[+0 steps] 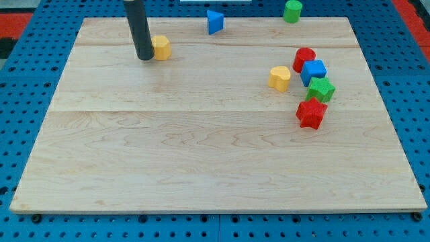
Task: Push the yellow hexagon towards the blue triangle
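camera view: tip (144, 58) beside yellow hexagon (161, 48)

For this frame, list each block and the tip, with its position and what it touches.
my tip: on the board, against the yellow hexagon's left side.
yellow hexagon: top left, apart from the blue triangle.
blue triangle: top edge, alone.
green cylinder: top edge, alone.
yellow heart: right, beside the cluster.
red cylinder, blue cube, green block, red star: clustered right.

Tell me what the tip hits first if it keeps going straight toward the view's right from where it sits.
My tip sits right beside the yellow hexagon, on its left, so it meets that first. The blue triangle lies farther right and up.
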`<move>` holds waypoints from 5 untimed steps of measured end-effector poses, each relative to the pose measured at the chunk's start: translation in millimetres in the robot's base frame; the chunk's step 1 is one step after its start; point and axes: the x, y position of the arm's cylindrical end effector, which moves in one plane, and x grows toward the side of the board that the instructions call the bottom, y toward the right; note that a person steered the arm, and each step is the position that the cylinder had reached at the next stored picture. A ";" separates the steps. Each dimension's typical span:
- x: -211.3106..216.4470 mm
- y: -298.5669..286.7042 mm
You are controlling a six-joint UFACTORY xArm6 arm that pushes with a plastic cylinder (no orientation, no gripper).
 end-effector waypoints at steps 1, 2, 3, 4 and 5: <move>-4.9 14.7; -18.9 23.5; -25.4 38.2; -34.2 49.3; 0.8 45.8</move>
